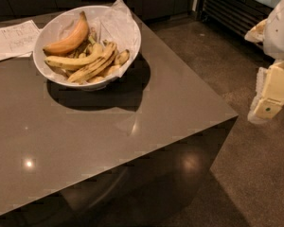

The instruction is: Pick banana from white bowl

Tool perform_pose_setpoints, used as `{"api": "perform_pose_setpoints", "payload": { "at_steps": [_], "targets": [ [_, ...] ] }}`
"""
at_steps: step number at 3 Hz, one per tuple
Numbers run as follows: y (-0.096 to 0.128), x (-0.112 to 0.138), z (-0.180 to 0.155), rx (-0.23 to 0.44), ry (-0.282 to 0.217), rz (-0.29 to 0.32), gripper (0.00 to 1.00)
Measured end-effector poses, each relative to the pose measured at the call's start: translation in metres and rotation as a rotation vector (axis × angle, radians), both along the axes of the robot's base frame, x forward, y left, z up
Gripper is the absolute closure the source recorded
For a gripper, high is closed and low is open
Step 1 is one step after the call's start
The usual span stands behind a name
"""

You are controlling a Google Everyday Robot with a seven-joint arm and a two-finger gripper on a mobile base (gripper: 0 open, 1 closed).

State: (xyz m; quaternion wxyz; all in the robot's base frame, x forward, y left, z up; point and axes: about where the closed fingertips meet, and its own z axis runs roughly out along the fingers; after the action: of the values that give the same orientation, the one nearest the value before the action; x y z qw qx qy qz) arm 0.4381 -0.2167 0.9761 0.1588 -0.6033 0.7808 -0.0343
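The white bowl (130, 40), deep and lined with crumpled white paper, stands at the far left of the grey table. Several bananas lie in it. The slim dull-yellow banana (93, 66) with brown streaks lies diagonally across the bowl's front. A cleaner yellow banana (71, 60) lies just behind it, and a plump orange-yellow banana (68, 40) rests at the back. My gripper (267, 105), a cream-coloured part at the right edge, hangs beyond the table's right side over the floor, far from the bowl.
A flat white paper sheet (12, 39) lies on the table left of the bowl. The grey table (109, 131) ends in a corner at the right, with stone floor beyond. Dark cabinets and a vented unit (227, 8) stand behind.
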Motion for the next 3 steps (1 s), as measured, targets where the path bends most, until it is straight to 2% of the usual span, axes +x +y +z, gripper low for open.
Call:
{"api": "perform_pose_setpoints", "payload": {
  "at_steps": [1,2,3],
  "targets": [
    [0.0,0.0,0.0,0.0,0.0,0.0,0.0],
    [0.01,0.008,0.006,-0.011,-0.014,0.038,0.0],
    [0.025,0.026,0.012,-0.037,-0.024,0.118,0.0]
  ]
}}
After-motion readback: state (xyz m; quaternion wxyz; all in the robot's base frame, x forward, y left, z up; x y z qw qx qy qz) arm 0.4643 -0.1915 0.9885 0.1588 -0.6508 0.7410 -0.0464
